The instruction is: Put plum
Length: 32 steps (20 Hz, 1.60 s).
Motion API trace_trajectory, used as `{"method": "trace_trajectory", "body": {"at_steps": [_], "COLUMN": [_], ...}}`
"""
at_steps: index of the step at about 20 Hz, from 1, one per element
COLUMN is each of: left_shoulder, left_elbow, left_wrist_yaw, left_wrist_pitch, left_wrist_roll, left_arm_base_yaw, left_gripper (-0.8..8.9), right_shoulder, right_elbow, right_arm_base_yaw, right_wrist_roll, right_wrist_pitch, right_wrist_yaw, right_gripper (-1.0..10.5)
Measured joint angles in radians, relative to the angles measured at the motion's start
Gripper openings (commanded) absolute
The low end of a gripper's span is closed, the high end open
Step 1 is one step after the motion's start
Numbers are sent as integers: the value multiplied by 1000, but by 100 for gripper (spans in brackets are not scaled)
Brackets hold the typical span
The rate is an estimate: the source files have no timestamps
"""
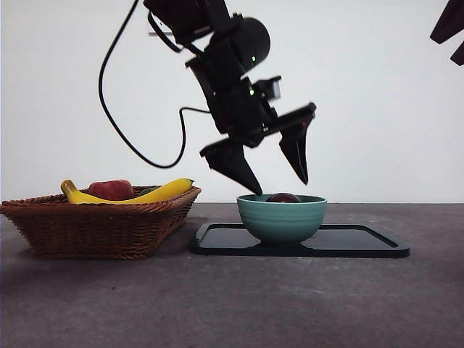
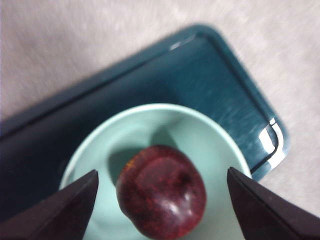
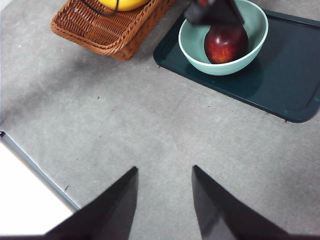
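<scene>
Left end effector [image 1: 279, 177] hanging wide open, holding nothing, above teal bowl [image 1: 282, 220], plum [image 2: 161, 191] sitting inside, bowl resting on dark tray [image 1: 362, 243] at centre frame, open desk [image 1: 232, 304] lying in foreground, right end effector [image 3: 162, 175] waiting part open, holding nothing.

Plum [image 2: 161, 191] in teal bowl [image 2: 210, 135] on dark tray [image 2: 200, 75]; jaws apart, empty.

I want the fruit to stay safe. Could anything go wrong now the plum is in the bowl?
Maybe two things. The left gripper hangs open just above the teal bowl, one jaw tip close to the rim, so a sideways pull could nudge the bowl along the dark tray. If the jaws dipped again, they might bump the plum lying loose inside. The right gripper waits far off.
</scene>
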Motion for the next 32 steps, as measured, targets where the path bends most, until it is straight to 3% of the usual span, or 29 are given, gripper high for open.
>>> {"method": "trace_trajectory", "body": {"at_steps": [15,22,27,32], "left_shoulder": [34,34,34,34], "left_elbow": [0,0,0,0], "left_wrist_yaw": [-4,-27,-40,-41], "left_wrist_pitch": [-1,-34,-39,-39], "left_wrist_roll": [31,93,108,109], "left_arm_base_yaw": [-18,-39,-40,-41], "left_gripper": [406,404,276,271], "right_shoulder": [0,0,0,0], "right_elbow": [0,0,0,0], "right_arm_base_yaw": [0,0,0,0], "right_wrist_roll": [0,0,0,0], "right_wrist_pitch": [0,0,0,0], "right_wrist_yaw": [0,0,0,0], "right_gripper": [173,173,173,173]}}
